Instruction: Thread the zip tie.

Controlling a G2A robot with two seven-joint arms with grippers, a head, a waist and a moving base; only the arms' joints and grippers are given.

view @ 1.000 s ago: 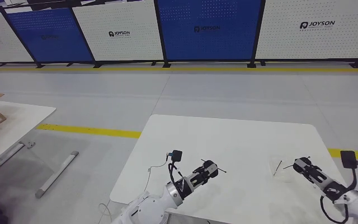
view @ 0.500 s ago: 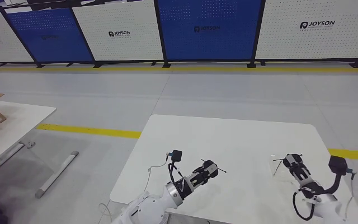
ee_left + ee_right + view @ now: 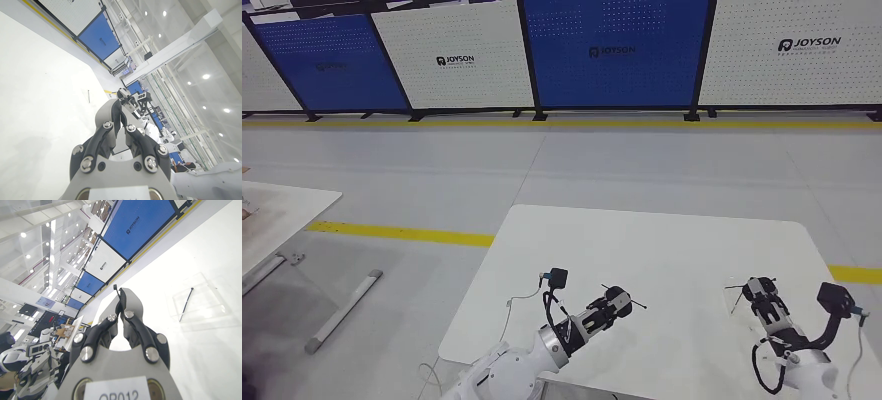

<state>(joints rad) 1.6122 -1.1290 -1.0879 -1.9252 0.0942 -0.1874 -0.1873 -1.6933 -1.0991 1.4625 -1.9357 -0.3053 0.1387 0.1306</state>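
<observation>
My left gripper hovers over the near middle of the white table, shut on a thin black zip tie that sticks out on both sides. In the left wrist view its fingertips are pressed together. My right gripper is low over the table's near right part, shut on a second black zip tie whose head pokes out past the fingertips. The two grippers are well apart.
A clear shallow tray lies on the table beside my right gripper, with a spare black zip tie in it; the same tie appears in the left wrist view. The table's far half is bare. The near edge is close behind both arms.
My right arm has swung in from the table's right edge toward the middle, carrying its zip tie over the tray. The left arm has stayed still.
</observation>
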